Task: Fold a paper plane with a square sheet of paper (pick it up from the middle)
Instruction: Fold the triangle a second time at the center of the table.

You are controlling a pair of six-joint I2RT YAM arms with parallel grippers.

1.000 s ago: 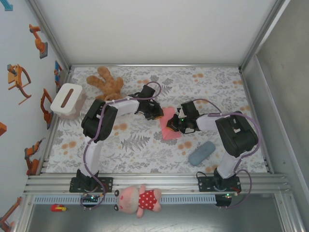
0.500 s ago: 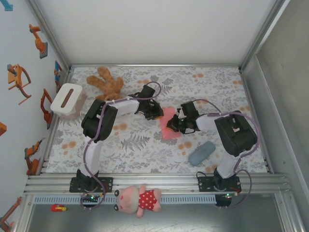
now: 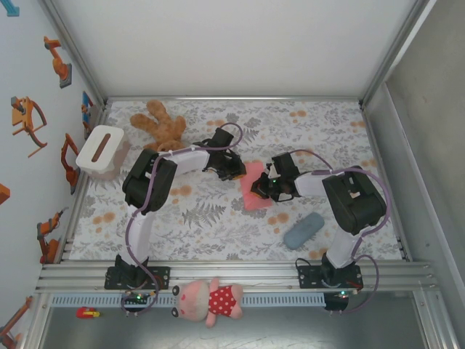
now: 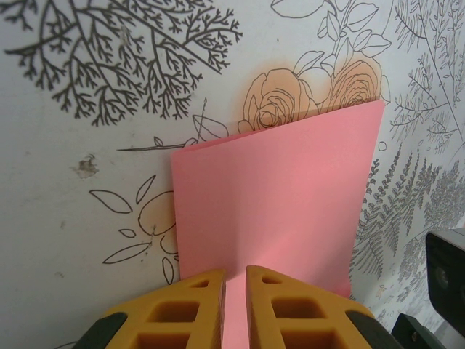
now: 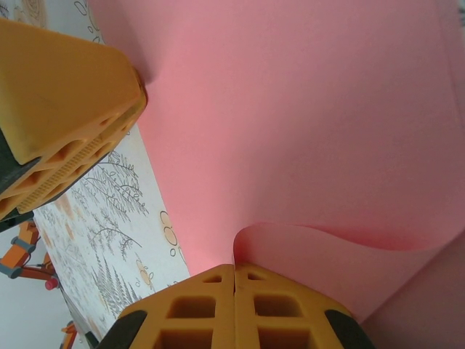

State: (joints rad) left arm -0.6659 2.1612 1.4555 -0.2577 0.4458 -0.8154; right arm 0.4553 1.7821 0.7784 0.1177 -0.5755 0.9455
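Note:
The square sheet of paper is salmon pink and lies folded over on the floral table mid-way between the arms. In the left wrist view the paper shows a fold edge at the far side. My left gripper rests its tips on the near edge, jaws a narrow slit apart with pink showing through. My right gripper is shut on a curled-up flap of the paper, lifting it off the lower layer. In the top view the left gripper and right gripper face each other across the sheet.
A brown teddy bear lies at the back left and a white box stands by the left wall. A grey-blue pouch lies at the front right near the right arm. A pink doll sits on the front rail.
My right gripper has stayed in place with the paper flap, and the sheet looks about the same from above. The left gripper has stayed where it was.

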